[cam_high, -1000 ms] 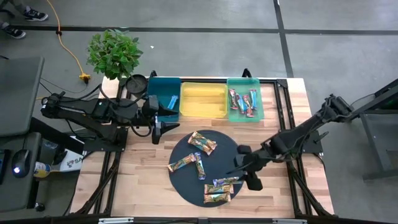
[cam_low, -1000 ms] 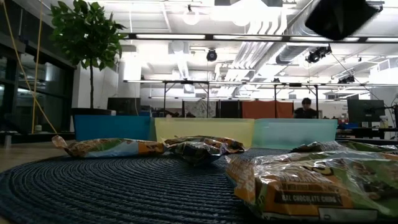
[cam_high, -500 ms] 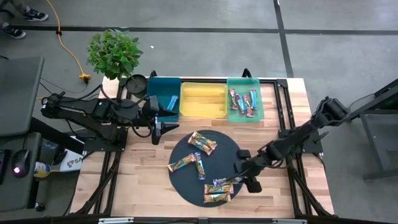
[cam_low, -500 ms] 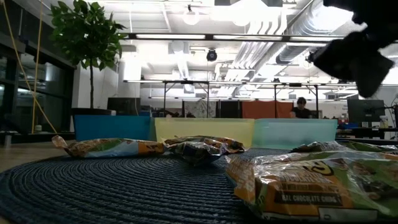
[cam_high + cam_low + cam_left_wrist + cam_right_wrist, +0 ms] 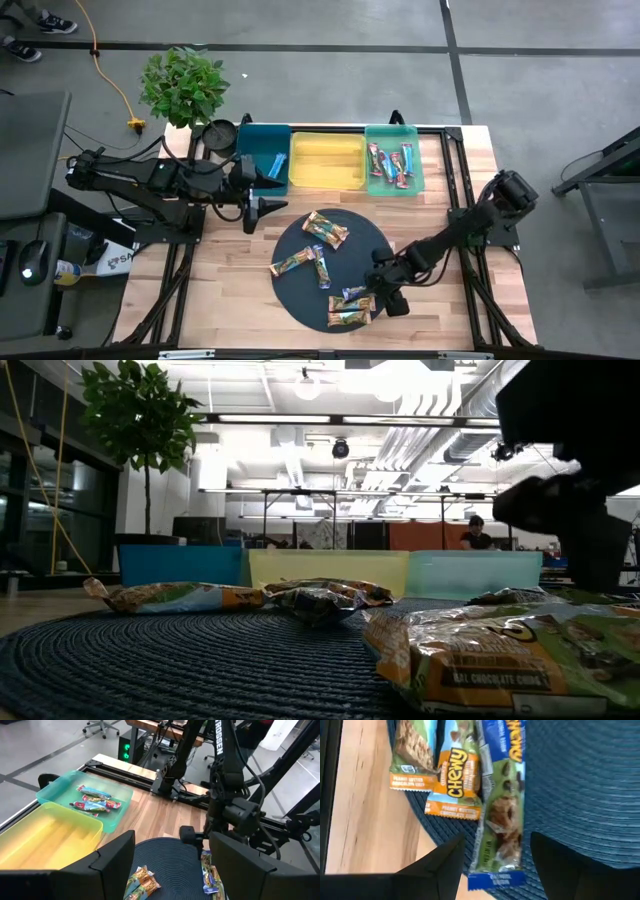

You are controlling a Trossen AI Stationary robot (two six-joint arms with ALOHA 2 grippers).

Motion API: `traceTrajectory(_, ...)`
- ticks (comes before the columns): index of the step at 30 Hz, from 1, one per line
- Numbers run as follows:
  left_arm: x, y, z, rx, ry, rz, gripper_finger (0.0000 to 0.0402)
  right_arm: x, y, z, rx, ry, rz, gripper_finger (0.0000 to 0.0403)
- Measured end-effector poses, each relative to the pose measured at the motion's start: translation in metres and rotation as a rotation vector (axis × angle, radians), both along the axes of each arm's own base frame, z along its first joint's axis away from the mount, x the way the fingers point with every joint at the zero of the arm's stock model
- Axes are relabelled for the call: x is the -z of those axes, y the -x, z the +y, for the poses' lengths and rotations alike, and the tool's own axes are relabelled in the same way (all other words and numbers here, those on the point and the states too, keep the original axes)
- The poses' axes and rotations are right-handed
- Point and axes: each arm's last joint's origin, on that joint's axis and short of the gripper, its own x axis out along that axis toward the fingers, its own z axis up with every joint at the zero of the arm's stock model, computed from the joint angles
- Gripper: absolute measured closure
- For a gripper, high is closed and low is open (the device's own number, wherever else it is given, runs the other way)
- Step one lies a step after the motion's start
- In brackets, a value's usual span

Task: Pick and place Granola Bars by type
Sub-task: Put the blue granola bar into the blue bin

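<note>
My right hand [image 5: 372,296] hovers low over the bars at the near edge of the mat, fingers spread and empty.

Between my right fingers [image 5: 440,865] lies a blue-and-green granola bar [image 5: 500,815] on the dark round mat [image 5: 300,240], with two orange-ended bars [image 5: 457,780] just beside it, partly over the mat's rim on the wooden counter [image 5: 220,290]. More granola bars sit scattered on the mat: a pair near its far side [image 5: 326,229] and others near its middle [image 5: 300,264]. One blue bar lies in the teal bin [image 5: 262,150], several lie in the green bin [image 5: 392,161], and the yellow bin [image 5: 326,160] stands between them. My left hand [image 5: 270,206] waits with fingers released and empty, near the teal bin.
</note>
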Motion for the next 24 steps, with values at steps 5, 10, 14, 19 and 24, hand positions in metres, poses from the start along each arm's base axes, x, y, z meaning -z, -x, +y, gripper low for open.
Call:
traceTrajectory(5,-0.0001,0.0000,0.0000,-0.001,0.000,-0.001,0.0149,0.0088,-0.0039,0.0024,0.001,0.008,0.015,0.0192)
traceTrajectory(10,-0.0001,0.0000,0.0000,-0.001,0.000,-0.001,0.0149,0.0113,-0.0057,0.0029,0.011,0.023,0.005,0.0193)
traceTrajectory(14,-0.0001,0.0000,0.0000,-0.001,0.000,-0.001,0.0149,0.0116,-0.0058,0.0026,0.019,0.032,0.001,0.0209)
traceTrajectory(19,-0.0001,0.0000,0.0000,0.000,0.000,-0.001,0.0149,0.0118,-0.0056,0.0024,0.028,0.033,0.004,0.0243)
traceTrajectory(24,-0.0001,0.0000,0.0000,-0.001,0.001,-0.002,0.0149,0.0118,-0.0056,0.0023,0.043,0.026,0.010,0.0276)
